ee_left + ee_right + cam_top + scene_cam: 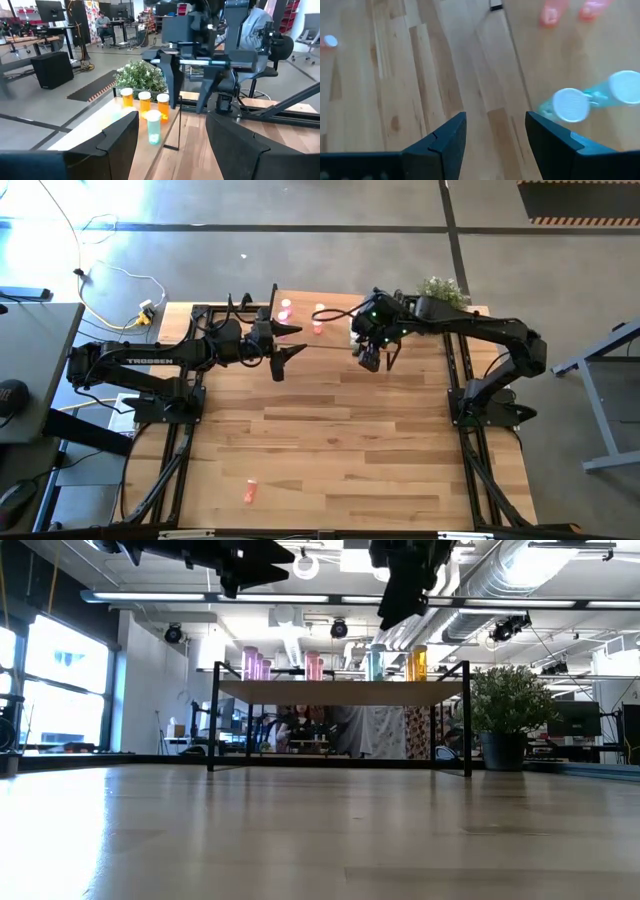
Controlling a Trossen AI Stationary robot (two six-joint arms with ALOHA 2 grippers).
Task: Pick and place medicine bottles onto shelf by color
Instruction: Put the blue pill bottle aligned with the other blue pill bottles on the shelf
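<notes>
Right tool (370, 360): hangs with fingers spread and nothing between them, above the near edge of the small light-wood shelf on thin black legs (340, 692), at the far end of the plank-topped desk (340, 440). Left tool (288, 350): likewise spread and empty, beside the shelf's other end, apart from the right one. Seems well along: upright on the shelf by colour stand translucent pink white-capped bottles (252, 663) at one end, then two salmon-pink ones (313, 665), pale green ones (375, 662), and orange ones (418, 662) at the end nearest the small green potted plant (510, 700). Shows the green pair (570, 105) close under the right tool in that arm's wrist view. Left to do, as far as can be seen: one salmon-red bottle (250, 491) lying on its side on bare desk near the front edge, well apart from both tools and from the shelf. Little in the way of reaching it; likely more care needed at the shelf, with standing bottles close together and easy to knock. Beyond the desk, only an open workshop room.
</notes>
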